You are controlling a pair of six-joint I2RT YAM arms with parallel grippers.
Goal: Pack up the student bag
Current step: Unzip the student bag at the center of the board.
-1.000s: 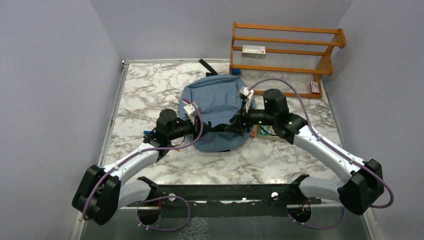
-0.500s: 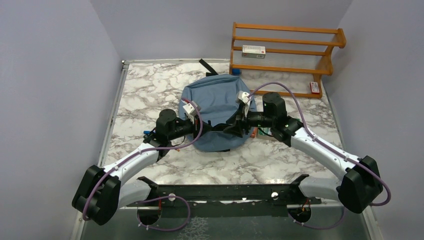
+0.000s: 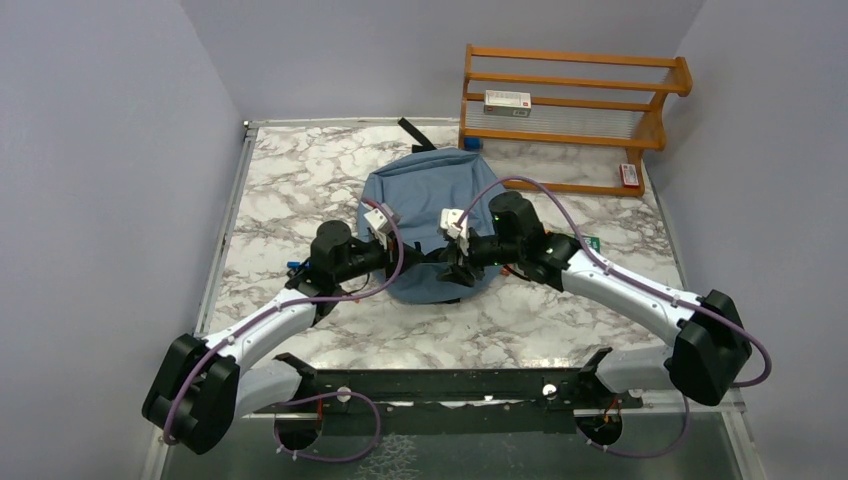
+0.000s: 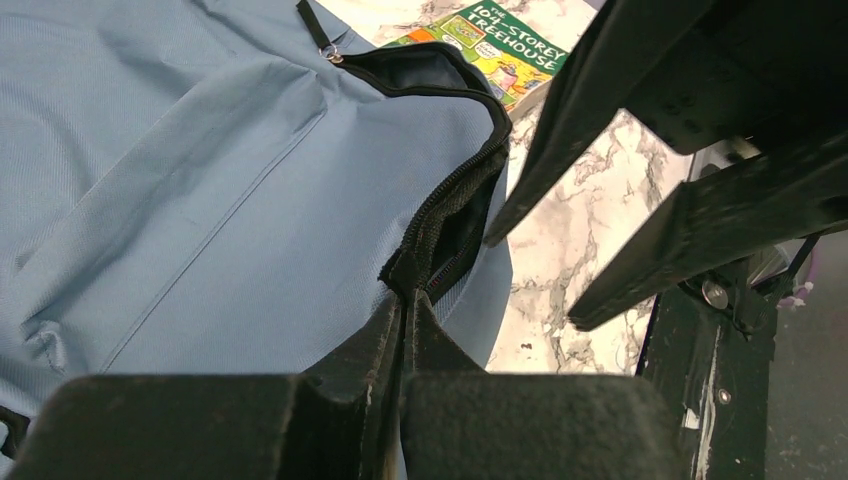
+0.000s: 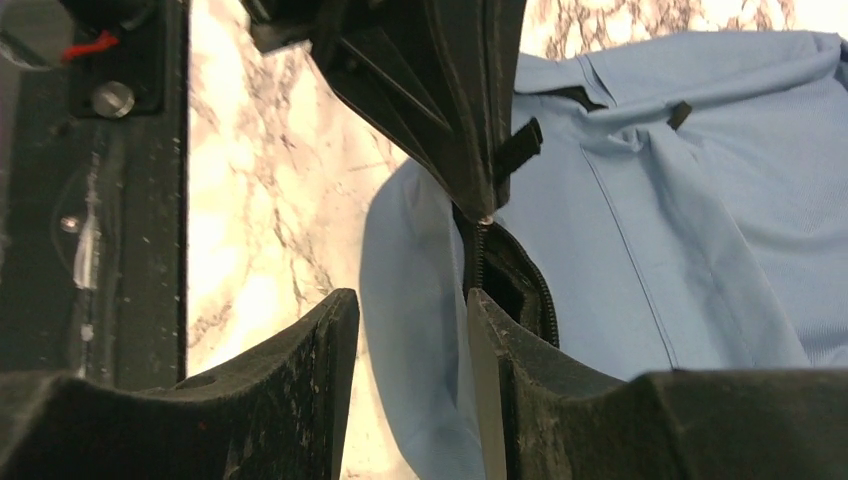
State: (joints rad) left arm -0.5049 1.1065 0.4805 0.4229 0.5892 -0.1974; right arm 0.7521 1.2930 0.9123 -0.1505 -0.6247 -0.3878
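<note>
The left jaws are clenched on the student bag [image 4: 200, 180], pinching the dark zipper trim [image 4: 450, 210] at the near end of its opening. The lip there stands raised, so the pinch seems meant to hold the mouth taut and lifted off the counter [image 3: 290, 190]. The right jaws are released and grasp nothing. One finger hangs over the marble just outside the bag's near edge, and the other sits at the zipper track. The blue border of the opening runs between them. They look placed to catch the opposite side of the mouth, so the two arms could spread it.

The bag lies flat in the middle of the counter. It is soft, finely woven dusty-blue cloth with a rounded outline, creased into shallow folds. A black coil zipper edges the gap, a small black tab [image 5: 520, 145] sits by it, and a black strap [image 3: 415, 132] pokes out past the bag's far edge.

Just beside the bag's opening lies a glossy paperback [image 4: 495, 50] titled "The 104-Storey Treehouse". It is flat and stiff, with one corner hidden behind the lip, and it is not yet packed. Beyond the bag's far side stands a slatted wooden rack [image 3: 575, 100].
</note>
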